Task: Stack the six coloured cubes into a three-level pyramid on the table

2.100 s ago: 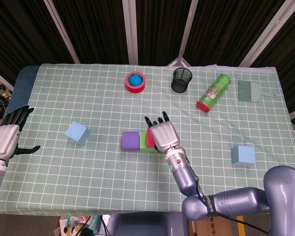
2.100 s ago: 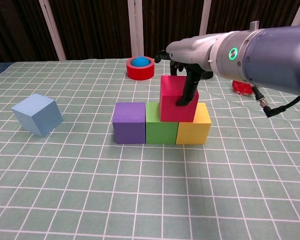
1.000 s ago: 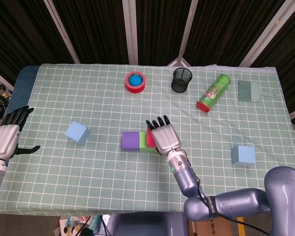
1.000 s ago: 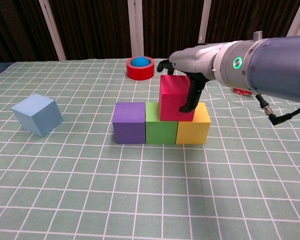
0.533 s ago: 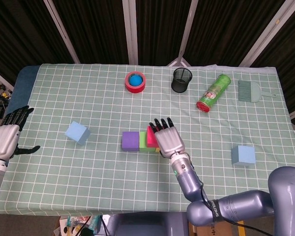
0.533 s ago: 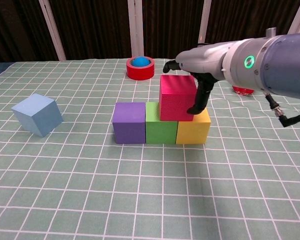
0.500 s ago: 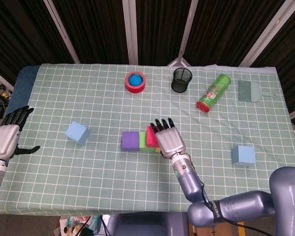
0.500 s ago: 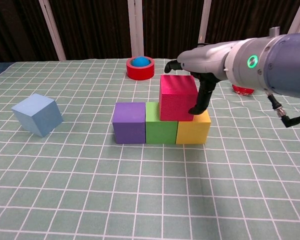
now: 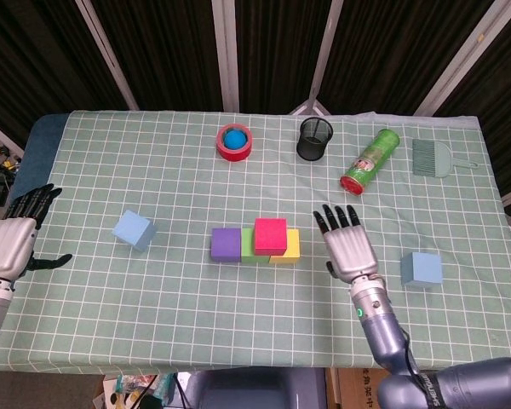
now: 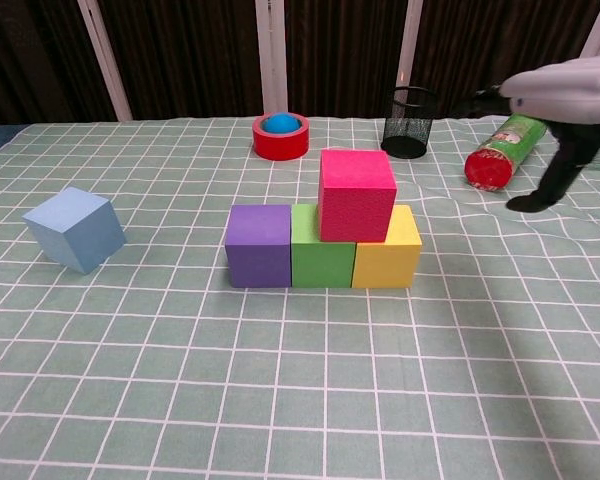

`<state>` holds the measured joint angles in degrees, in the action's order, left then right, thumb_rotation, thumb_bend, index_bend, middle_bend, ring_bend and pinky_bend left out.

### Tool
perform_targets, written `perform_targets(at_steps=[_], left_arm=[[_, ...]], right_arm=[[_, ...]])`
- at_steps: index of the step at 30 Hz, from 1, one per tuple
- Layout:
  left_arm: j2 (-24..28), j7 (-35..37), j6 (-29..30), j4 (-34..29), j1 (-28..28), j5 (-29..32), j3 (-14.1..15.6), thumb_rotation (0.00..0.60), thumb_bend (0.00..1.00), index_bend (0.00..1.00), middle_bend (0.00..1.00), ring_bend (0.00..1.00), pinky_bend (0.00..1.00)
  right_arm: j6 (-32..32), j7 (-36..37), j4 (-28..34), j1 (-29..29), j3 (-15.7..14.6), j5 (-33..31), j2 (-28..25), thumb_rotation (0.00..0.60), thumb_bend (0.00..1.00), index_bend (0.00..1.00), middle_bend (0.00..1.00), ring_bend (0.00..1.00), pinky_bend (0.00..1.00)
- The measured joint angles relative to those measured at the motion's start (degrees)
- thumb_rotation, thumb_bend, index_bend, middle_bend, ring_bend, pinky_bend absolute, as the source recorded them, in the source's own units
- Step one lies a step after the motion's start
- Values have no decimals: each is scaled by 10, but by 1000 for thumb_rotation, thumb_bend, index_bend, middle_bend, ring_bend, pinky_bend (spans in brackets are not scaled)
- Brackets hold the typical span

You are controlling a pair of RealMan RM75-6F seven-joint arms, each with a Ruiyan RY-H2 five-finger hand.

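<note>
- Tabletop [image 10: 310, 400]: covered in a pale green cloth with a white grid, lightly creased; dark pleated curtains hang behind it.
- Near edge: a wide strip of bare cloth lies in front of the cubes in the chest view.
- Base row: purple cube [image 10: 259, 245], green cube [image 10: 322, 250] and yellow cube [image 10: 389, 252], matte foam-like blocks with square edges, touching side by side mid-table.
- Red cube [image 10: 355, 194]: grainy surface, seated on top across the green and yellow cubes.
- Right hand [image 9: 350, 247]: silver palm, dark fingers spread wide, holding nothing, hovering to the right of the row and clear of it.
- Left hand [image 9: 12, 239]: at the table's left edge, fingers apart, empty.
- Light blue cube [image 10: 75, 229]: left of the row, well apart, flat on the table, turned at an angle.
- Second light blue cube [image 9: 421, 269]: right side, beyond the right hand, near the table edge.
- Far strip: red tape roll [image 9: 234, 141] with a blue ball inside, black mesh cup [image 9: 315, 139], green canister [image 9: 370, 161] lying on its side, small brush [image 9: 431, 158].
</note>
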<state>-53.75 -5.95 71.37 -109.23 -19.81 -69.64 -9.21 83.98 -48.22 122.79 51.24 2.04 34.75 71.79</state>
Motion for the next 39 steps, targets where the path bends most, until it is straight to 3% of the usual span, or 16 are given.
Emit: perform_targets(at_steps=[10, 18, 24, 31, 39], left_arm=[[2, -13, 8, -12, 4, -10, 5, 600, 103, 0, 0, 0, 62], [-7, -34, 3, -21, 3, -8, 12, 600, 103, 0, 0, 0, 62], [-15, -53, 3, -28, 0, 0, 13, 600, 103, 0, 0, 0, 62], [-22, -91, -7, -39, -21, 20, 2, 600, 103, 0, 8, 0, 62], [-32, -182, -41, -55, -69, 89, -12, 600, 103, 0, 154, 0, 63]], right_arm=[[23, 169, -22, -133, -67, 129, -86, 600, 306, 0, 0, 0, 0], [45, 291, -100, -249, -118, 249, -113, 600, 306, 0, 0, 0, 0], [40, 344, -152, -287, -117, 292, -118, 600, 306, 0, 0, 0, 0], [17, 374, -158, -306, -95, 315, -130, 600, 305, 0, 0, 0, 0], [3, 371, -152, -323, -79, 336, -134, 600, 306, 0, 0, 0, 0]])
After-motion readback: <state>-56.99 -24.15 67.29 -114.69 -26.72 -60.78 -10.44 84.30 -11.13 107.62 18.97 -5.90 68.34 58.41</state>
